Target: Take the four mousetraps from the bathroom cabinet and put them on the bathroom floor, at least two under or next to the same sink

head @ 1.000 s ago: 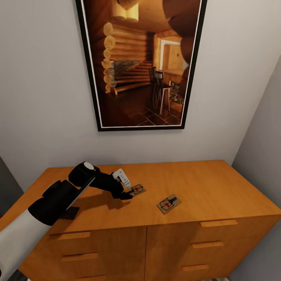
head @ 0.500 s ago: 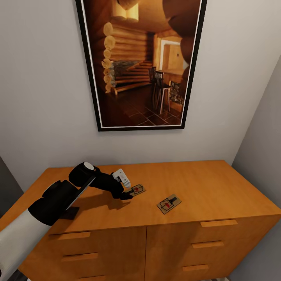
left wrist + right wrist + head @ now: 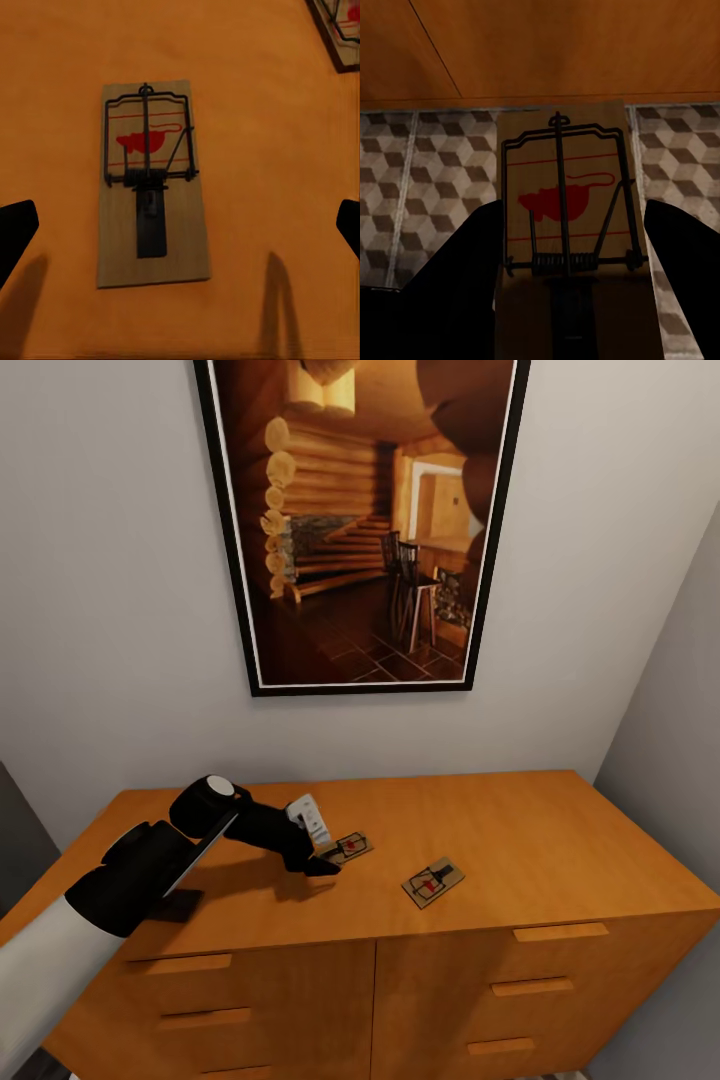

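two mousetraps (image 3: 349, 847) (image 3: 433, 882) atop cabinet (image 3: 560, 840)

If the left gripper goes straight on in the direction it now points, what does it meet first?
Most likely the mousetrap lying flat on the cabinet top: it sits between the open fingers of the left gripper, directly ahead. How much gap remains is unclear.

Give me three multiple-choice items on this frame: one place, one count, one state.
1. Where is the left hand?
A. at a drawer handle
B. over a mousetrap on the cabinet top
C. at the picture

2. How many mousetraps lie on the cabinet top?
A. two
B. none
C. four

3. What is the right hand's state?
A. open, empty
B. shut on a mousetrap
C. shut on a handle

Key: B, the left hand is above the near mousetrap on the cabinet; A, a far mousetrap lies beside it; B, the right hand grips the held mousetrap.
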Controlling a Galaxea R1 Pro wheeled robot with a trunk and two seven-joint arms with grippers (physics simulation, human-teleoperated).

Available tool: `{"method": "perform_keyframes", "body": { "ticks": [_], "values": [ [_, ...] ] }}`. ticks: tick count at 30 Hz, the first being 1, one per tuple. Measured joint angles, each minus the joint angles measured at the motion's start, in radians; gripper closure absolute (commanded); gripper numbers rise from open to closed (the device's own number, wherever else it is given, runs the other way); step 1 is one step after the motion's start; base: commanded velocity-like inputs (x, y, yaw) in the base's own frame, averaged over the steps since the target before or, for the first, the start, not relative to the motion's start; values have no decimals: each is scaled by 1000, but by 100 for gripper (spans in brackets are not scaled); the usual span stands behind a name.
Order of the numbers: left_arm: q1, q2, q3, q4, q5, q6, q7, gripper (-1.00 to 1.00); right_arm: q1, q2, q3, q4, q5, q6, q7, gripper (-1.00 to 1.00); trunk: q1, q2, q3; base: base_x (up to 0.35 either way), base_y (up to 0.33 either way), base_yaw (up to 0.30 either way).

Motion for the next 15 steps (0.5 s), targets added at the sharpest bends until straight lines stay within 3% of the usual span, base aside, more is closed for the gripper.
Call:
{"method": "perform_keyframes", "body": {
  "ticks": [8,15],
  "values": [
    [0,26,3,1,0,-12,-35,-100,0,1,0,0,0,0,0,100,0,0,0,0,0,0],
    [0,28,3,2,1,-57,-37,-100,0,2,0,0,0,0,0,100,0,0,0,0,0,0]
  ]
}}
